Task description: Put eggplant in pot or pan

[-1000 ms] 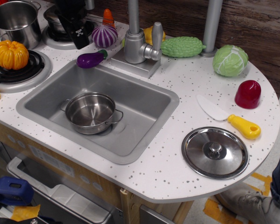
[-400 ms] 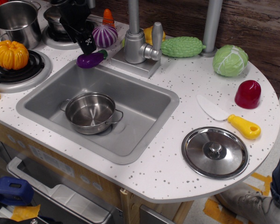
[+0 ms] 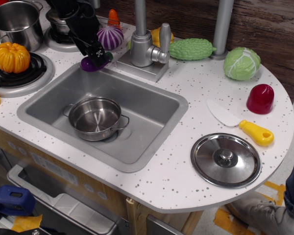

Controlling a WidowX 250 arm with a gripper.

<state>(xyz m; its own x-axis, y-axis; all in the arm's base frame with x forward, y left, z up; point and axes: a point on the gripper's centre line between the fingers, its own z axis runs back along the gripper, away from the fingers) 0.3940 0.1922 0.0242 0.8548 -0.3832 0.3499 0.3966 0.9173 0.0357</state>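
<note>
Purple eggplant (image 3: 90, 64) under tool (image 3: 96, 53), beside sink (image 3: 152, 105)

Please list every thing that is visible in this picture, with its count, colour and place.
eggplant: 1, dark purple, behind sink, under end effector
pot: 1, steel, in sink
lid: 1, steel, counter front right
tall pot: 1, steel, back left
pumpkin: 1, orange, left burner
onion: 1, purple-white, behind eggplant
faucet: 1, grey, behind sink
gourd: 1, green, back
cabbage: 1, green, back right
red piece: 1, right
knife: 1, white-yellow, right
end effector: 1, black, on eggplant
</note>
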